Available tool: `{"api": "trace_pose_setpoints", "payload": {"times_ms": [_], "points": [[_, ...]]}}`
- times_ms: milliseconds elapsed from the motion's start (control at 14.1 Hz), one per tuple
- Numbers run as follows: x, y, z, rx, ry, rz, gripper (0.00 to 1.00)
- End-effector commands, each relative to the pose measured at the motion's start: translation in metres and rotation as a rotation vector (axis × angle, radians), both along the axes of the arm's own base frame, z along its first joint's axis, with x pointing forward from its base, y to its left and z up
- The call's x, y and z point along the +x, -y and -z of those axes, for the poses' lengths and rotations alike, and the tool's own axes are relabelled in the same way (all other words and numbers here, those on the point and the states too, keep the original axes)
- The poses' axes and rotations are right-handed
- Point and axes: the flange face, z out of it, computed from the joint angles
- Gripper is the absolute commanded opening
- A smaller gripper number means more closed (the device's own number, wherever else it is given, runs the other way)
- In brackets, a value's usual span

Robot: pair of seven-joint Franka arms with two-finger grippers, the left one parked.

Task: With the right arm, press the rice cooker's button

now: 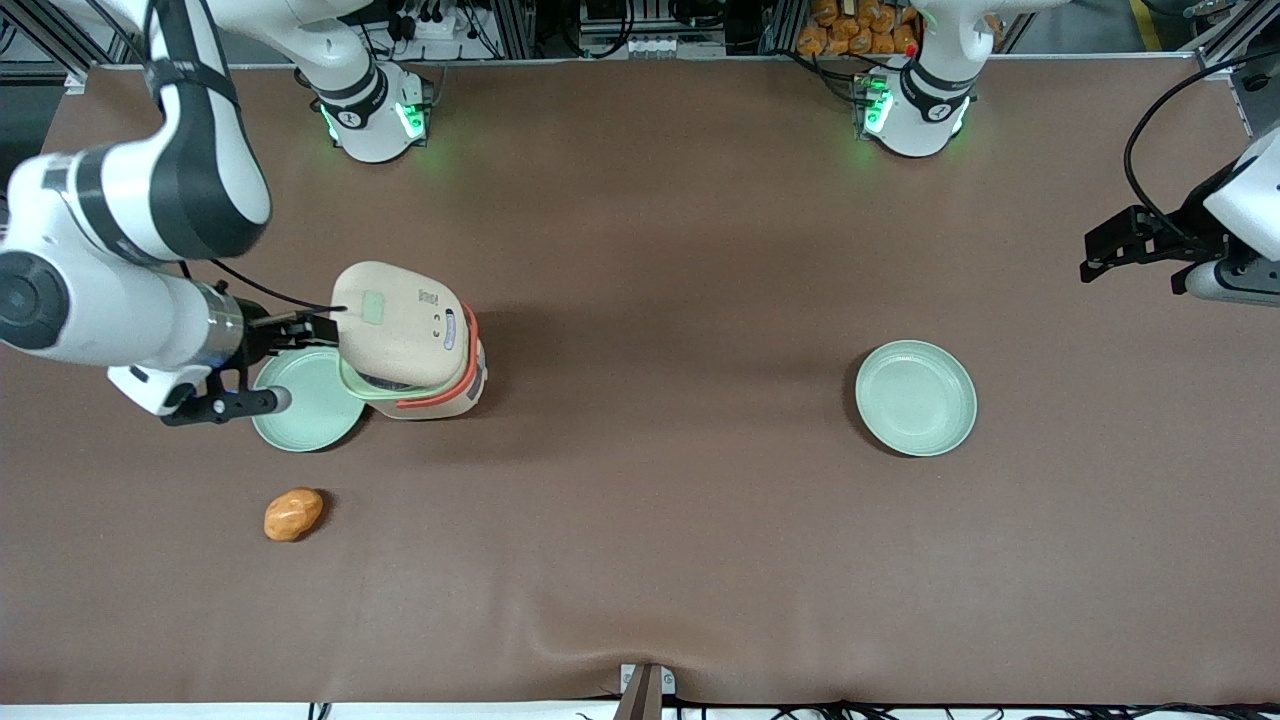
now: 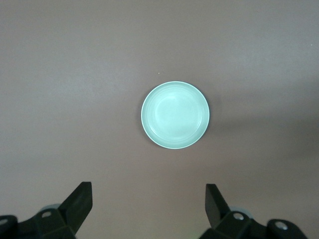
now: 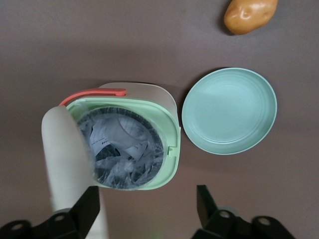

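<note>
The rice cooker [image 1: 445, 390] stands on the brown table toward the working arm's end, its cream lid [image 1: 400, 325] swung up and open. The small pale green button [image 1: 374, 306] is on the lid's outer face. The right arm [image 1: 120, 300] reaches in beside the cooker. Its black gripper [image 1: 272, 362] is open and empty, above a green plate, with one finger close to the lid's edge. The right wrist view shows the cooker [image 3: 124, 144] open, with its green rim and a dark pot holding crinkled plastic, the lid [image 3: 65, 159] edge-on, and the gripper [image 3: 147, 206] open.
A pale green plate [image 1: 300, 405] touches the cooker under the gripper and also shows in the right wrist view [image 3: 229, 110]. An orange-brown potato [image 1: 293, 514] lies nearer the front camera. A second green plate [image 1: 915, 397] lies toward the parked arm's end.
</note>
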Motion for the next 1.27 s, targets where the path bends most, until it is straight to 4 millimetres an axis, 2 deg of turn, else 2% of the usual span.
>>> {"api": "trace_pose_setpoints", "payload": {"times_ms": [0, 142, 283, 496, 637, 779, 1204], "points": [[-0.013, 0.019, -0.035, 0.008, 0.028, 0.026, 1.00], [-0.024, 0.037, -0.059, 0.026, 0.031, 0.051, 1.00], [-0.036, 0.044, -0.083, 0.027, 0.057, 0.050, 1.00], [-0.047, 0.076, -0.111, 0.000, 0.107, 0.090, 1.00], [-0.051, 0.094, -0.121, -0.029, 0.126, 0.110, 1.00], [-0.055, 0.102, -0.128, -0.081, 0.142, 0.106, 1.00], [-0.058, 0.113, -0.135, -0.082, 0.155, 0.138, 1.00]]}}
